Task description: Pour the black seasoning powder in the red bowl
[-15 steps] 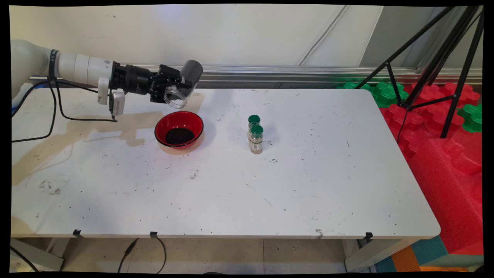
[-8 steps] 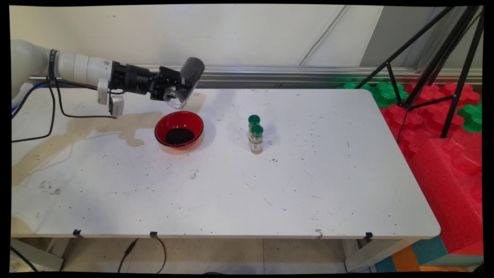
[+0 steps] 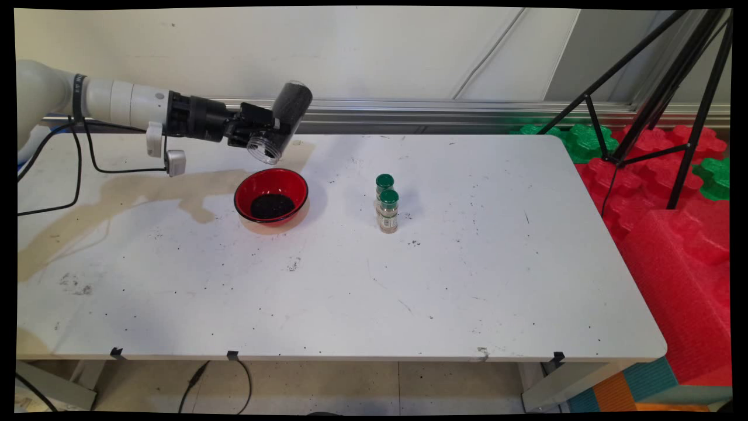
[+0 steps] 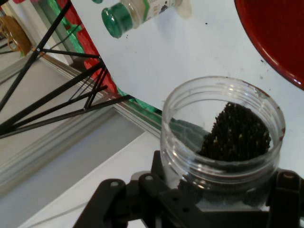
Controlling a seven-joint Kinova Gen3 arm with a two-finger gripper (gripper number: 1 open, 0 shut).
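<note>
While tilted mouth-down over the red bowl (image 3: pixel 271 196), a clear jar (image 3: pixel 281 121) of black grains sits clamped in the gripper (image 3: pixel 264 130) fingers above the table (image 3: pixel 362 280); two green-capped bottles (image 3: pixel 387 204) stand well right. Hand view: jar (image 4: pixel 222 137) open, grains inside, bowl rim (image 4: pixel 270 35) upper right, a bottle (image 4: pixel 135 14) at top.

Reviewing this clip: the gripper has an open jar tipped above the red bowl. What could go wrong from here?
1. The clear jar in the gripper has its mouth near the red bowl's far rim, not its middle, so dark granules might land on the table.
2. Granules left in the jar could come out in one rush.
</note>
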